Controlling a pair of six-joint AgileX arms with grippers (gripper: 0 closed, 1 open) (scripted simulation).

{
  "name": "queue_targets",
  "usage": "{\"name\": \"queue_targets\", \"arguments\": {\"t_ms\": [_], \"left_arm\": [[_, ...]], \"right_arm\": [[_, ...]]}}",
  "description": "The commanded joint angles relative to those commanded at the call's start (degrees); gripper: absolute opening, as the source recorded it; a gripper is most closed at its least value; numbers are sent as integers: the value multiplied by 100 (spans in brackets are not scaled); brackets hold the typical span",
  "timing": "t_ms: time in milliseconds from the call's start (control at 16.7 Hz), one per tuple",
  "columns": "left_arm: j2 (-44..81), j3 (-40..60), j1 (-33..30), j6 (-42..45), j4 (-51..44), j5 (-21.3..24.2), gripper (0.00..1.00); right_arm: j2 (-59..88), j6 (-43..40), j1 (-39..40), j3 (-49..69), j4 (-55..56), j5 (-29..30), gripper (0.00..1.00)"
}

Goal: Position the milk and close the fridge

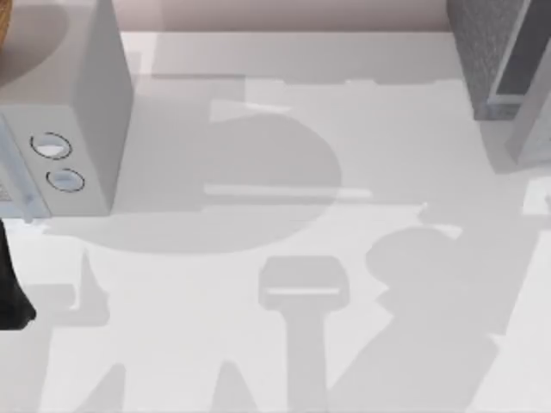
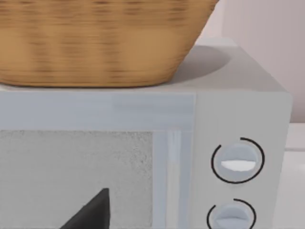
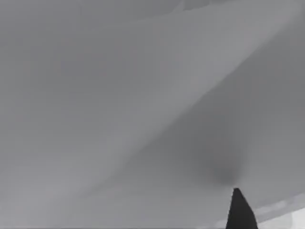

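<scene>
While no lettering is legible, the fridge [image 1: 495,52] stands far right; both arms' jaws cannot be judged.

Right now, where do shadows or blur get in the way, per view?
Top view: broad soft arm shadows cover the table centre, edges blurred. Left wrist view: the basket casts a shadow onto the dialled grey box. Right wrist view: smooth grey surfaces, one dim patch, a dark tip at the edge.
</scene>
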Motion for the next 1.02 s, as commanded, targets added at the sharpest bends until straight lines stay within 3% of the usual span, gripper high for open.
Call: {"name": "queue_targets", "arguments": {"t_ms": [300, 720, 1020], "left_arm": [[0, 0, 0, 0, 0, 0, 100], [0, 0, 0, 0, 0, 0, 100], [0, 0, 0, 0, 0, 0, 100]], "right_arm": [[-199, 630, 1057, -339, 367, 799, 100], [-92, 652, 1036, -289, 349, 883, 100], [891, 659, 1042, 853, 109, 888, 100]]}}
